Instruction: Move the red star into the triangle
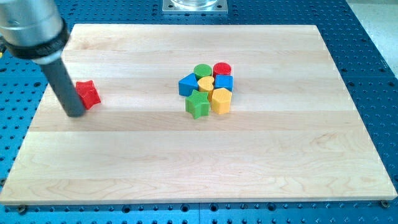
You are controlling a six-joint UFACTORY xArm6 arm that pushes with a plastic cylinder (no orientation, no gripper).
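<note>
Tabletop [186,168], pale wood, no legible writing. Red star [88,94], ridged, at the view's left; my tip [76,114] touches its left side. No pincer fitted. Well apart, centre cluster: blue triangle [186,84], green star [198,104], yellow hexagon [221,101], blue cube [224,82], red cylinder [222,69], green cylinder [202,70], yellow block [206,83].

The red star [88,94] is small and bright red, with short blunt points. It lies flat on the wooden board, far over on the view's left, all by itself. The blue triangle [186,84] lies flat near the middle of the board, well apart from the star, on the left edge of a bunch of blocks
</note>
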